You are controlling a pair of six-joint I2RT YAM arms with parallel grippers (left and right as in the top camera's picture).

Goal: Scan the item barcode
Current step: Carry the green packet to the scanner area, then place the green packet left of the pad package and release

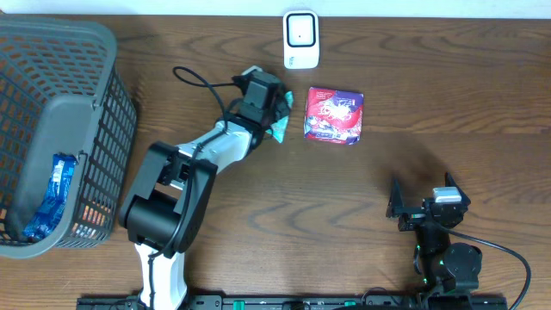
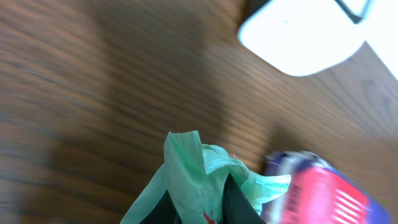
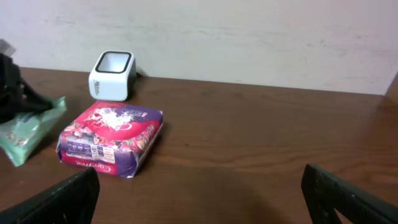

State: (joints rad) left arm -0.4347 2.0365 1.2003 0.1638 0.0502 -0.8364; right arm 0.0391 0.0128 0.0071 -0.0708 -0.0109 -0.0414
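A green packet (image 1: 281,129), judged light, soft and slippery and best gripped by its sealed edge, is pinched in the left gripper (image 1: 276,115) near the scanner (image 1: 301,39), while the right gripper (image 3: 199,202) is spread wide, empty.

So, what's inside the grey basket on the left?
A blue packet shows through the open top of the basket. Much of the rest of its inside is in view, with a bare grey floor.

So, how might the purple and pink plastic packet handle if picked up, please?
The purple and pink plastic packet looks puffy and soft, so it would probably flex rather than stay stiff. Its glossy film may be slippery. Lying flat, it seems unlikely to roll.
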